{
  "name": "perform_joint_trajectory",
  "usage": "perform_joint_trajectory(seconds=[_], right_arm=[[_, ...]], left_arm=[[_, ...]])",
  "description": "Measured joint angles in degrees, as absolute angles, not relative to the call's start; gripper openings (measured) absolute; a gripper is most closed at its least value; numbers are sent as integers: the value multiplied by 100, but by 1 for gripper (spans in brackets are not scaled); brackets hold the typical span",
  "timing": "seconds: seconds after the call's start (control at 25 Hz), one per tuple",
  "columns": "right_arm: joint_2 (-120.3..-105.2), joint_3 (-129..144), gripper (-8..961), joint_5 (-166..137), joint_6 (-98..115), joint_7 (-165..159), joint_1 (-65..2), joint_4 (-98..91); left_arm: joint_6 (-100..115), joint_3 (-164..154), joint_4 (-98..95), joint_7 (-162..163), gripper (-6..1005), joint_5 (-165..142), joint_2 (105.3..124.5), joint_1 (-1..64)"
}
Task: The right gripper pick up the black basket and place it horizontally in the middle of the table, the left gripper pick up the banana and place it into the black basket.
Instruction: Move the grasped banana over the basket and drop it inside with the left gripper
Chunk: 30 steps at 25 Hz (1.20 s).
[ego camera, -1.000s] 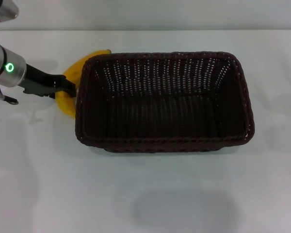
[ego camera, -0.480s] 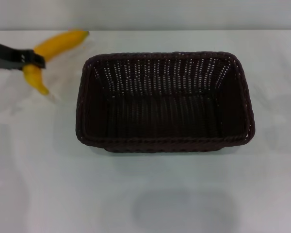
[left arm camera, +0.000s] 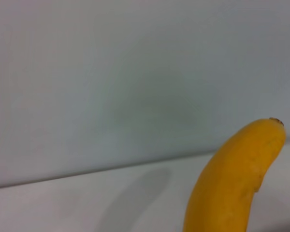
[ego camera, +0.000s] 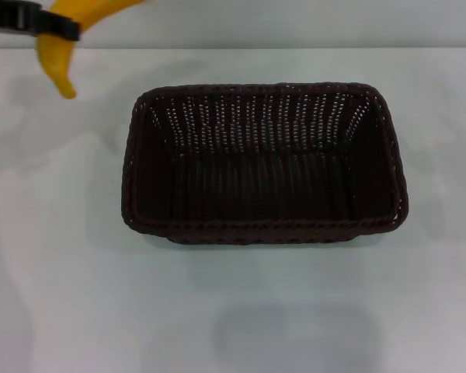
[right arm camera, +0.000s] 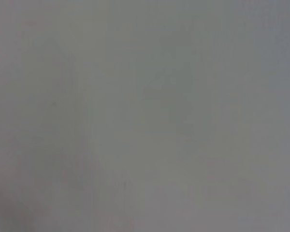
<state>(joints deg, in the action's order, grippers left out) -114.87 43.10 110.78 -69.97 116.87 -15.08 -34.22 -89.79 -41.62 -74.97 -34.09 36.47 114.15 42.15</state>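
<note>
My left claw (ego camera: 56, 28) sits at the far left corner of the head view, raised above the tabletop (ego camera: 62, 295). Its black fingers are pinched across the banana (ego camera: 57, 58), which hangs in the grip clear of the surface. One yellow end points down below the fingers; the other runs up and rightward out of the head view. From my left wrist camera, the banana (left arm camera: 232, 183) rises as a curved yellow-orange body ending in a small dark tip, set against a pale wall, with its soft shadow on the white surface beside it.

To the right of the claw and nearer to me, well apart from the banana, the black basket (ego camera: 266, 225) rests flat on the tabletop, roughly central, long side running left to right. Opening faces up; the woven interior shows nothing inside. Braided rim intact all round.

My right claw does not appear in the head view. The right wrist camera returns only a uniform grey field, nothing identifiable.
</note>
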Motion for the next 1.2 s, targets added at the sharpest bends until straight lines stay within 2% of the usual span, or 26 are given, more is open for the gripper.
perform_joint_trajectory(seconds=[0.16, 0.32, 0.6, 0.76, 0.88, 1.12, 1.2], right_arm=[[-11487, 4308, 871, 11165, -7082, 11685, -1534, -3421], [-11487, 4306, 870, 11192, -7132, 11689, -1556, -3424], [-11487, 4306, 870, 11235, -7237, 11718, -1552, -3416], [-11487, 4306, 871, 11238, -7238, 11720, -1506, -3416], [-11487, 4299, 871, 11245, -7251, 11722, -1458, -3409], [-11487, 4085, 870, 11259, -7491, 11773, -1393, -3274], [-11487, 3971, 870, 11260, -7608, 11895, -1397, -3163]], left_arm=[[-9979, -4306, -7576, -3649, 553, 4394, 11329, 4407], [-10284, -4676, -7180, -3681, 568, 4849, 11328, 4553], [-10428, -5214, -6000, -3665, 595, 4941, 11438, 4990], [-10355, -5253, -5976, -3789, 610, 4832, 11554, 5011], [-10240, -5239, -5977, -3977, 622, 4833, 11562, 4968], [-9901, -5063, -6347, -4649, 811, 4882, 11580, 4614], [-9646, -4924, -6732, -5079, 818, 4993, 11672, 4280]])
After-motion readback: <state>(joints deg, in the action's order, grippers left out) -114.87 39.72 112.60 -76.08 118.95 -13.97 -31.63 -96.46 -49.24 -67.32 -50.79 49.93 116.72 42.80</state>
